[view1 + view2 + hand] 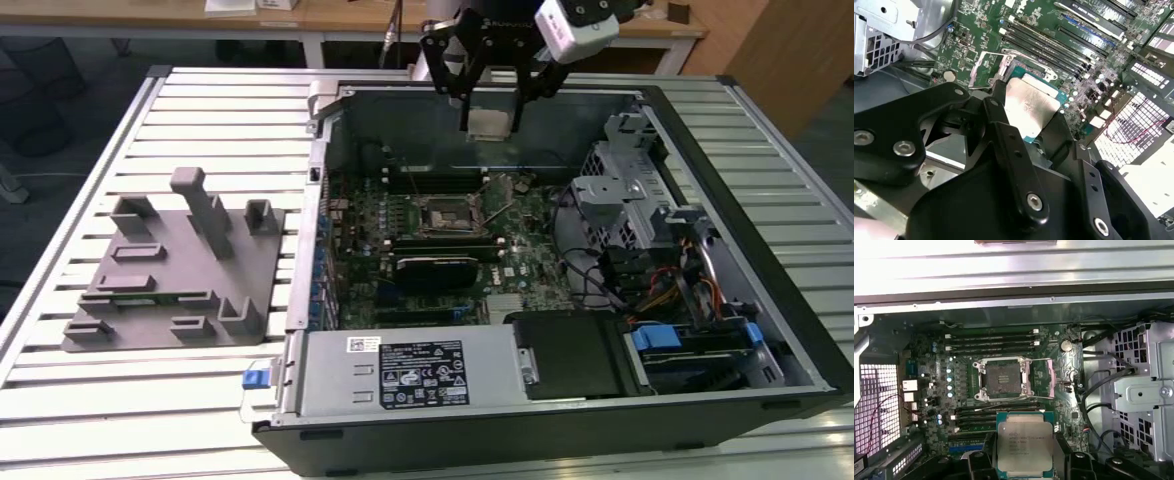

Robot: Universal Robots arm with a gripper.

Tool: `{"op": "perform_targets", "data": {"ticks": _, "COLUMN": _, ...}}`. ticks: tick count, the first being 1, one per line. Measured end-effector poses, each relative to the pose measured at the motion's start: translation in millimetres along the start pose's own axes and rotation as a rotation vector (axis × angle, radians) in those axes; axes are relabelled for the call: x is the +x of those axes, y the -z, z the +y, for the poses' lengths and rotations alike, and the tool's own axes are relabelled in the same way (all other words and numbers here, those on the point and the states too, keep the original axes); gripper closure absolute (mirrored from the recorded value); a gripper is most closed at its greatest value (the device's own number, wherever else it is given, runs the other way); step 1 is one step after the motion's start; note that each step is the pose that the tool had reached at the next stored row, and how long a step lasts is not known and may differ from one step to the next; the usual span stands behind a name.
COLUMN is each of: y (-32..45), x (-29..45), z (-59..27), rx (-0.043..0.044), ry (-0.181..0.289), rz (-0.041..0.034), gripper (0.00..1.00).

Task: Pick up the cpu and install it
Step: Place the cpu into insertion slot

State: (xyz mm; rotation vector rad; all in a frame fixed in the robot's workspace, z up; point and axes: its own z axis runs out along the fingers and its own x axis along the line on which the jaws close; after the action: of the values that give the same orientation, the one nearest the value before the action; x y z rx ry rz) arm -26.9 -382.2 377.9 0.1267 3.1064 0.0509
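1. Pale slatted metal table (134,410). Everything else is carried on it, and its ribbed top is laid flat.

2. Black steel computer case (534,440). It is laid on its side with the panel removed, so that the interior is exposed from above.

3. Grey moulded plastic tray with upright posts (147,270). It is set on the table beside the case, towards the exterior view's left, and appears to be intended as a parts holder.

4. Green printed circuit board (1054,375). It is fixed flat to the floor of the case and is studded with slots and capacitors.

5. Black jointed metal gripper (490,112). It is suspended above the far end of the case. Its jaws are pinched on two opposite edges of item 7.

6. Black square socket with a bright metal frame (1003,379). It is mounted at mid-board. Its frame is seen swung open and its bed is judged vacant.

7. The cpu (1025,442), a small flat square chip with a matt silver lid on a green substrate. It is held level in the air, lid upward, clear of the board and short of the socket. This attitude is judged to suit a flat descent.
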Motion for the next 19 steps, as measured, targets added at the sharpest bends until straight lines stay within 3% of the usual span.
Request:
{"op": "perform_targets", "data": {"ticks": 7, "y": -0.1, "x": 0.0, "z": 0.0, "rx": 0.0009, "ry": -0.027, "rz": -0.0009, "gripper": 0.47}}
{"op": "perform_targets", "data": {"ticks": 8, "y": -0.1, "x": 0.0, "z": 0.0, "rx": 0.0026, "ry": -0.056, "rz": -0.0020, "gripper": 0.47}}
{"op": "perform_targets", "data": {"ticks": 10, "y": -0.1, "x": 0.0, "z": 0.0, "rx": 0.0031, "ry": -0.069, "rz": -0.0025, "gripper": 0.47}}
{"op": "perform_targets", "data": {"ticks": 19, "y": -0.1, "x": 0.0, "z": 0.0, "rx": 0.0043, "ry": -0.097, "rz": -0.0034, "gripper": 0.47}}
